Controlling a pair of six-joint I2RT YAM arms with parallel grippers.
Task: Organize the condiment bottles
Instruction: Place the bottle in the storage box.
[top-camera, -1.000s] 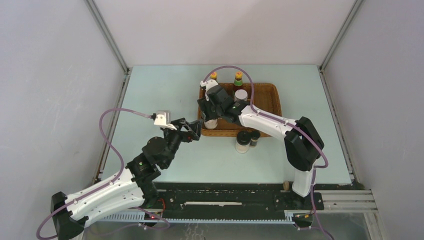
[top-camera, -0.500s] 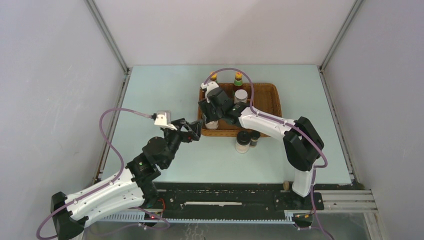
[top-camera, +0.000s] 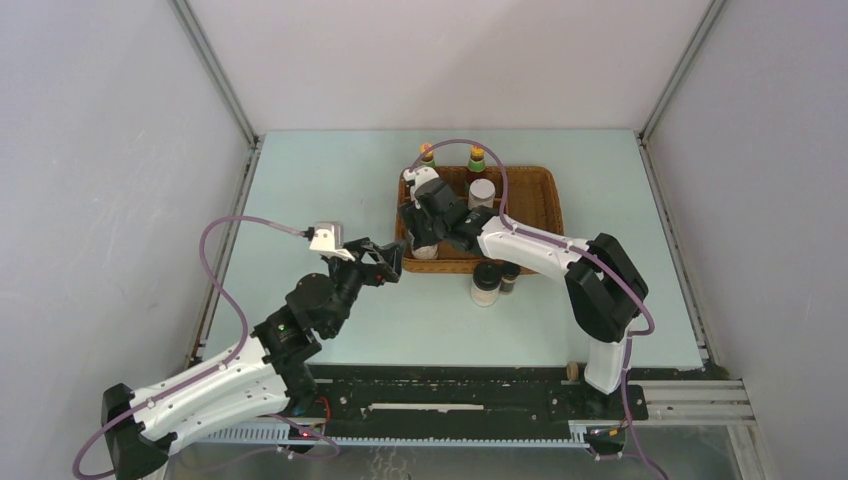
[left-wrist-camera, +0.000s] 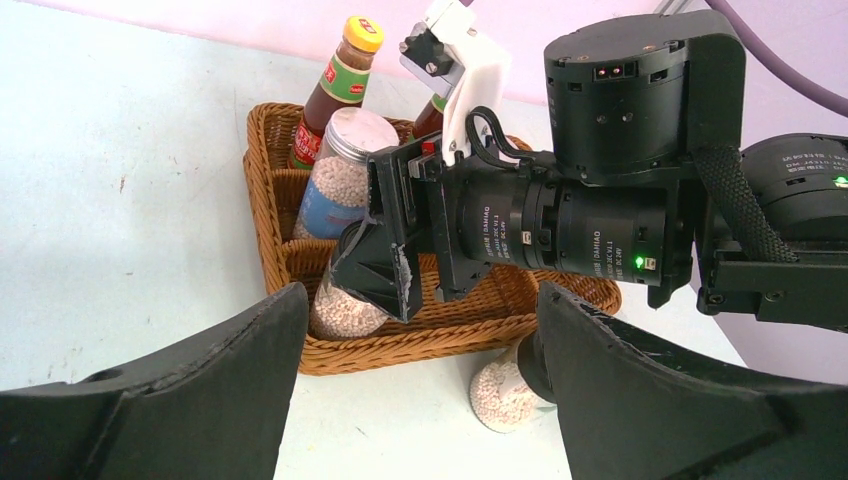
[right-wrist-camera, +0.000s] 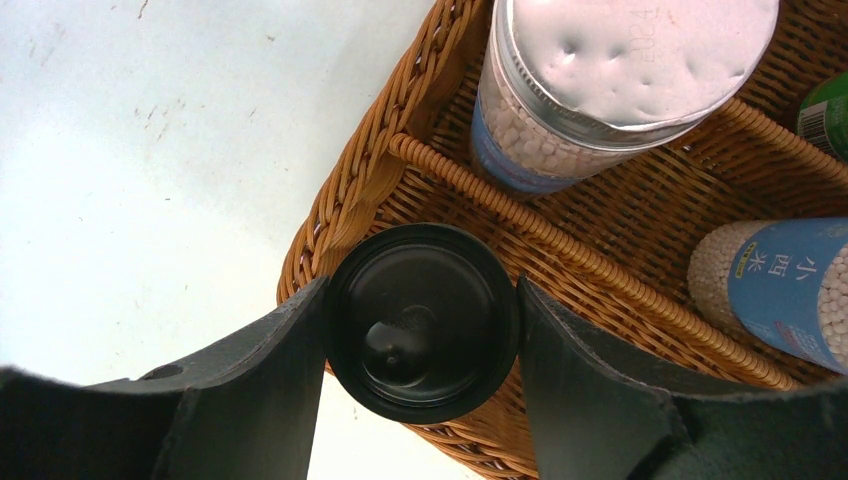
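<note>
Right gripper (right-wrist-camera: 422, 335) clamped on black-capped bottle (right-wrist-camera: 400, 290), which stands upright in near-left corner compartment of wicker tray (right-wrist-camera: 365, 175), just beside silver-topped shaker (right-wrist-camera: 630, 60). Left gripper (top-camera: 388, 262) jaws wide apart, holding nothing, over table (top-camera: 320, 190) left of tray.
</note>
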